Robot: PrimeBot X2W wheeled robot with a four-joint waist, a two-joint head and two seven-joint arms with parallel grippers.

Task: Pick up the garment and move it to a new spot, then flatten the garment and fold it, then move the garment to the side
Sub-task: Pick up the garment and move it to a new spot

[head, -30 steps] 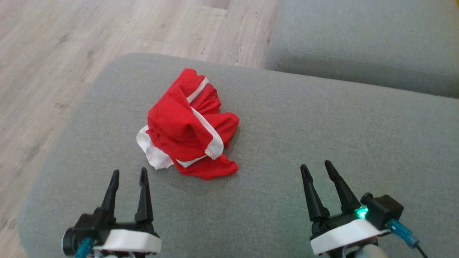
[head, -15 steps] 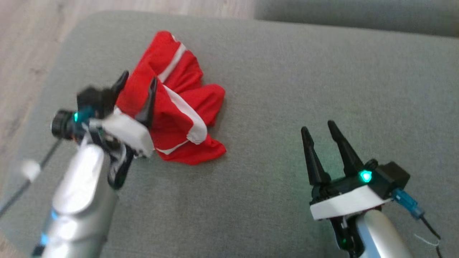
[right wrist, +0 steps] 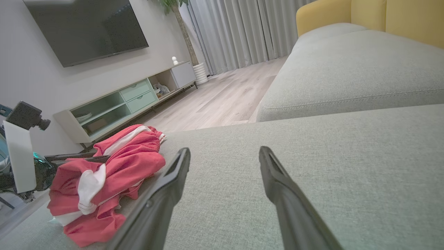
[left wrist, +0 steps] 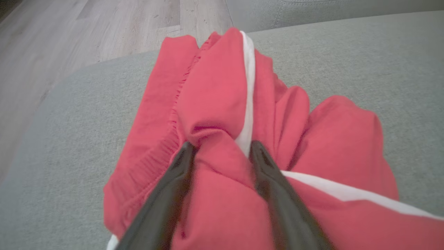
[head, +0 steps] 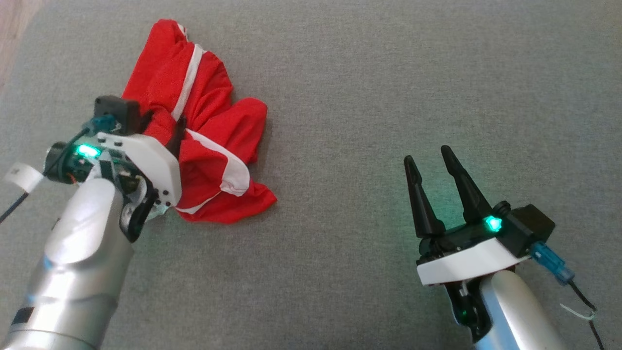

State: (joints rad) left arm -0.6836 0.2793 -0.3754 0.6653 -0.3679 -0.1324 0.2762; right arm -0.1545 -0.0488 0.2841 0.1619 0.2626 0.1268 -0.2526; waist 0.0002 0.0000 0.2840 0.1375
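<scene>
My left jaws stand wide, their fingers [left wrist: 163,201] pressed down into the crumpled red garment [head: 214,92], astride a raised fold beside a white stripe and not yet closed on it. The garment lies on the grey sofa cushion [head: 388,97]. My right jaws, wide and empty, hover well apart from the garment, to its right.

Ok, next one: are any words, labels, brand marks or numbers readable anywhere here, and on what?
No readable text anywhere in these views.
Red garment: white stripes, no print or logo showing.
White cable tag: too small and blurred to tell whether anything is written on it.
Television: screen dark, no brand mark legible.
</scene>
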